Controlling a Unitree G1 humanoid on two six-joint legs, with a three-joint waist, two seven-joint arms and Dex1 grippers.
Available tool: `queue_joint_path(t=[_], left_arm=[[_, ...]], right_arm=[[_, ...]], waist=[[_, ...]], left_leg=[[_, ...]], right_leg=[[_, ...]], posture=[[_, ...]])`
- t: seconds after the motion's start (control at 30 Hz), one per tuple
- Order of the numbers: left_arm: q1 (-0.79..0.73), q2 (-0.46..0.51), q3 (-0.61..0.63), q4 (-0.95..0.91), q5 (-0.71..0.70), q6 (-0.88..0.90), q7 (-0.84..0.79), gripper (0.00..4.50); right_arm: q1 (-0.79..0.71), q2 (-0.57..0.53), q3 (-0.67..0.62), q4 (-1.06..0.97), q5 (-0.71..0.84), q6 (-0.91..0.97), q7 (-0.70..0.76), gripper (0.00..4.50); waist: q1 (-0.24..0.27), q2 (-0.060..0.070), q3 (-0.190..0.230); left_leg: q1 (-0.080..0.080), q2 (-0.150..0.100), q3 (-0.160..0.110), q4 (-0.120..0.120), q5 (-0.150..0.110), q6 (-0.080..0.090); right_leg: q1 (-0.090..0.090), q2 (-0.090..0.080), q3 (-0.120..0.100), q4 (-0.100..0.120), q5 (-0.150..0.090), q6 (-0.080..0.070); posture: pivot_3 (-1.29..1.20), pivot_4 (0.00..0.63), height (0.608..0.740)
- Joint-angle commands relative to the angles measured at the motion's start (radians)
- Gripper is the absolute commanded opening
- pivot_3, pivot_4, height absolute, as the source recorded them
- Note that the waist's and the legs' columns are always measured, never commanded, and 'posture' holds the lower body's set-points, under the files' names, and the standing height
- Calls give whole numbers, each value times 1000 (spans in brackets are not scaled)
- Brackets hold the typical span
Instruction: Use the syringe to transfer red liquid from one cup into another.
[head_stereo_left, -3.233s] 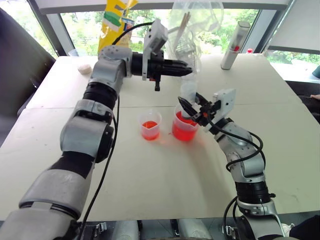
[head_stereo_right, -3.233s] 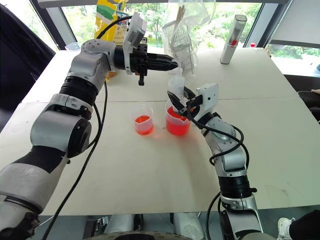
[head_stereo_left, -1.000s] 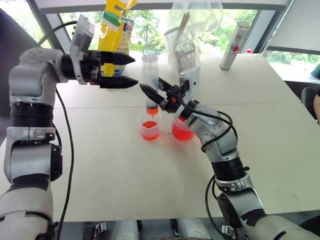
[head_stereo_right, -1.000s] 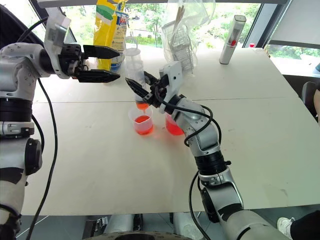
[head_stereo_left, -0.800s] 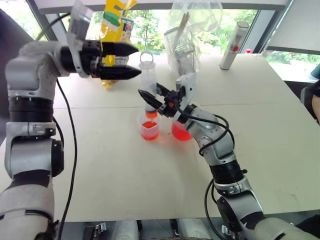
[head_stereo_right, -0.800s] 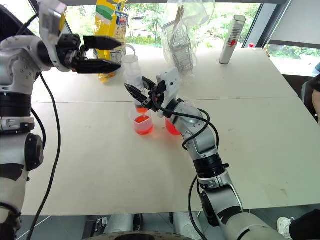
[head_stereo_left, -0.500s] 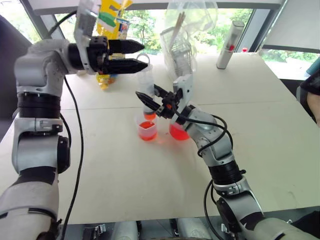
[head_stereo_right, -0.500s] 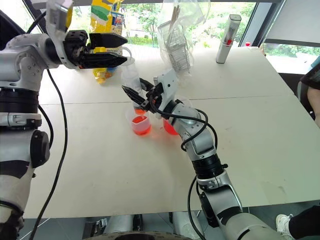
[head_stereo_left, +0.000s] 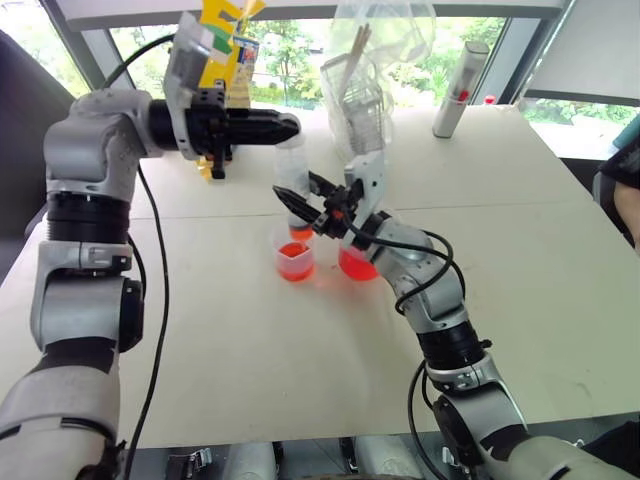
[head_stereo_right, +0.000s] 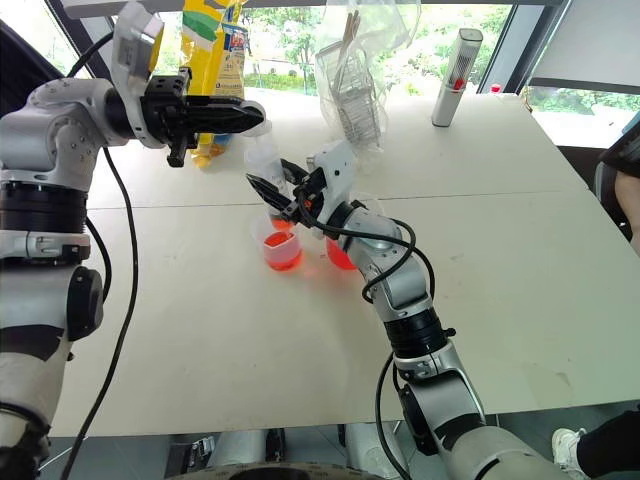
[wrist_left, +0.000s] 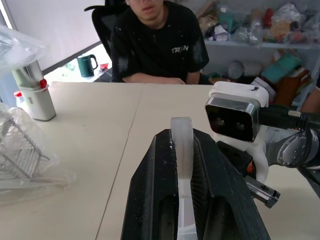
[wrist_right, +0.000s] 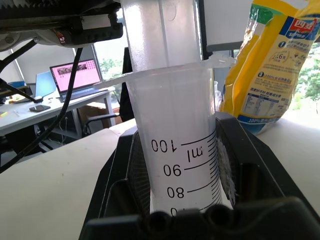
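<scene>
— Over on the left side, what are the jaws of the left gripper (head_stereo_left: 290, 127) doing?

— They are clenched on the ring-shaped top of the syringe (head_stereo_right: 264, 160) plunger; in the left wrist view the pale plastic ring sits pinched between the two black fingers (wrist_left: 150, 190).

— And the barrel?

— Below and just right of those jaws, it stands nearly upright, grasped by the jaws of the right gripper (head_stereo_left: 300, 205). The right wrist view shows the printed graduations squeezed between that gripper's pads.

— Where is the tip?

— Its orange-red end hangs directly under the right gripper's jaws, just above the smaller cup (head_stereo_left: 296, 256), which holds a shallow layer of red liquid (head_stereo_left: 296, 252).

— The bigger beaker?

— The larger beaker (head_stereo_left: 357, 262) stands on the surface (head_stereo_left: 560, 230) just right of the smaller cup, behind the right wrist, also holding red liquid.

— Anything farther back?

— A yellow bag (head_stereo_right: 205, 50) behind the left jaws, a clear plastic bag (head_stereo_right: 360, 60) farther right, then a white bottle (head_stereo_right: 448, 62).
</scene>
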Motion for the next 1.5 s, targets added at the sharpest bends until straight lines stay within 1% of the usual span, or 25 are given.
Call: queue_joint_path(t=[0.03, 0.47, 0.83, 0.93, 1.07, 1.13, 1.17, 1.2, 1.23, 1.27, 1.33, 1.37, 1.4, 1.5], left_arm=[[34, 6, -47, -42, 30, -23, -18, 17], [120, -2, -88, -73, 63, -72, -10, 17], [175, 4, -100, -108, 65, -71, 7, 17], [179, 6, -99, -111, 66, -71, 15, 17], [141, 7, -70, -96, 48, -31, 47, 17], [111, 8, -46, -74, 40, -5, 79, 883], [104, 10, -41, -71, 36, 2, 84, 1170], [101, 13, -36, -70, 31, 12, 84, 1593], [98, 16, -27, -72, 23, 22, 87, 2069], [95, 19, -15, -75, 15, 32, 94, 2636], [90, 21, 9, -86, -4, 58, 112, 3554], [88, 21, 20, -93, -14, 72, 121, 4106], [86, 20, 27, -99, -24, 85, 129, 4480], [92, 27, 60, -141, -64, 133, 152, 4480]], right_arm=[[-44, 16, -23, -71, 23, -4, -7, 1418], [-117, -2, -91, -154, 67, 91, -30, 1418], [-166, -34, -136, -205, 118, 165, -53, 1418], [-165, -36, -137, -204, 126, 176, -58, 1418], [-148, -27, -120, -198, 129, 179, -62, 1418], [-130, -19, -105, -186, 125, 171, -61, 1418], [-126, -18, -100, -182, 123, 167, -61, 1418], [-121, -17, -98, -178, 122, 165, -62, 1418], [-116, -14, -95, -173, 121, 164, -61, 1418], [-110, -11, -94, -169, 120, 163, -59, 1418], [-99, -7, -91, -164, 117, 162, -56, 1418], [-94, -6, -90, -164, 115, 162, -56, 1418], [-90, -4, -89, -165, 112, 161, -56, 1418], [-81, 3, -85, -166, 111, 163, -57, 1418]], waist=[[1, 0, 0], [1, 0, 0], [1, 0, 0], [1, 0, 0], [1, 0, 0], [1, 0, 0], [2, 0, 0], [2, 0, 0], [1, 0, 0], [1, 0, 0], [0, 0, 0], [0, 0, 0], [0, 0, 0], [1, 0, 0]], left_leg=[[0, 0, 0, 0, 0, 0], [0, 0, 0, 0, 0, 0], [0, 0, 0, 0, 0, 0], [0, 0, 0, 0, 0, 0], [0, 0, 0, 0, 0, 0], [0, 0, 0, 0, 0, 0], [0, 0, 0, 0, 0, 0], [0, 0, 0, 0, 0, 0], [0, 0, 0, 0, 0, 0], [0, 0, 0, 0, 0, 0], [0, 0, 0, 0, 0, 0], [0, 0, 0, -1, 0, 0], [0, 0, -1, -1, 0, 0], [0, 0, -1, -1, 0, 0]], right_leg=[[0, 0, 0, 0, 0, 0], [0, 0, 0, 0, 0, 0], [0, 0, 0, 0, 0, 0], [0, 0, 0, 0, 0, 0], [0, 0, 0, 0, 0, 0], [0, 0, 0, 0, 0, 0], [0, 0, 0, 0, 0, 0], [0, 0, 0, 0, 0, 0], [0, 0, 0, 0, 0, 0], [0, 0, 0, -1, 0, 0], [0, 0, 0, 0, 0, 0], [-1, 0, 0, 0, 0, 0], [-1, 0, 0, 0, 0, 0], [0, 0, 0, 0, 0, 0]], posture=[[0, 150, 739], [0, 150, 739], [0, 150, 739], [0, 150, 739], [0, 150, 739], [0, 150, 739], [0, 150, 739], [0, 150, 739], [0, 150, 739], [0, 150, 739], [0, 150, 739], [0, 150, 739], [0, 150, 739], [0, 150, 739]])
